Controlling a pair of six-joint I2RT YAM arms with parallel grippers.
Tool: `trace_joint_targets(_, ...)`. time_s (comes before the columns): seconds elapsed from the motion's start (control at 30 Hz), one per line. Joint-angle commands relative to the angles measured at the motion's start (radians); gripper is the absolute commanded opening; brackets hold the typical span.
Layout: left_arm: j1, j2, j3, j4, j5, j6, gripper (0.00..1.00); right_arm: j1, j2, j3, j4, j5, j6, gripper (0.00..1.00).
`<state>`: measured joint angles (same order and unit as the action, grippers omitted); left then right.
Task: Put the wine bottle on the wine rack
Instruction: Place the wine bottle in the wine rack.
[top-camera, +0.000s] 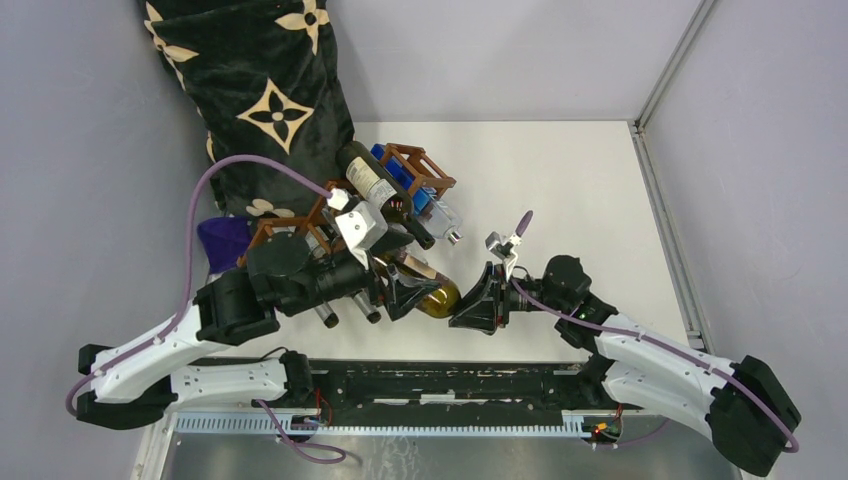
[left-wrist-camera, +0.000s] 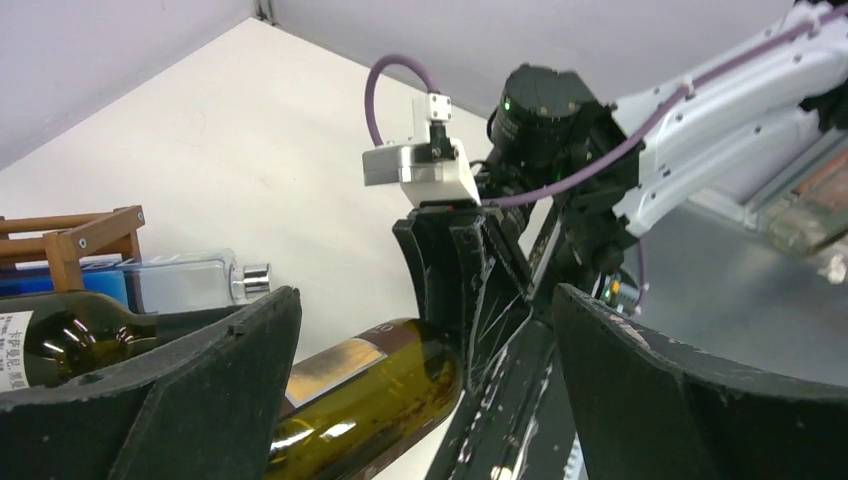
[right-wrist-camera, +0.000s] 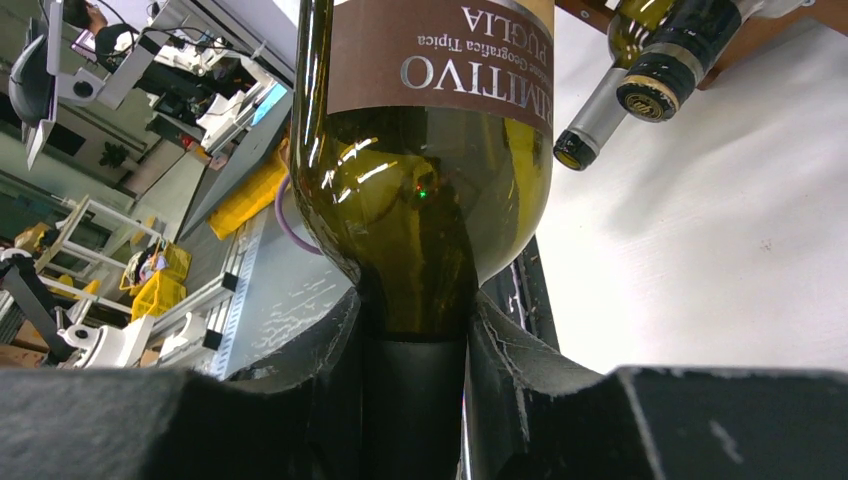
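White bench, overhead view: right pincer clamped on the wine bottle neck; left pincer spread wide astride its body, near the wine rack.

Wine bottle at the near side of the wine rack, not yet in a cell.
The wine bottle, olive-green glass with a brown label, lies roughly level near the worktop's near edge, left of middle, its neck pinched in the right gripper. The wine rack, reddish-brown thin square bars forming open cells, runs slantwise from the worktop's left edge toward its far middle.
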<state>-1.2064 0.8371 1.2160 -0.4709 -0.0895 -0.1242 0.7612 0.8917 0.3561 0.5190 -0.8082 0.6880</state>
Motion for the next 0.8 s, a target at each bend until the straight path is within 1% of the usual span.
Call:
trace_joint_targets(0.0, 0.002, -0.025, -0.008, 0.152, -0.073, -0.119, 1.0, 0.002, 0.006, 0.065, 0.256, 0.03, 0.04, 0.0)
trace_joint_targets(0.27, 0.003, -0.033, 0.001, 0.161, -0.162, -0.122, 1.0, 0.035, 0.061, 0.107, 0.289, 0.089, 0.051, 0.0)
trace_joint_targets(0.77, 0.003, -0.067, -0.001, 0.137, -0.211, -0.095, 1.0, 0.105, 0.166, 0.185, 0.312, 0.191, 0.04, 0.0)
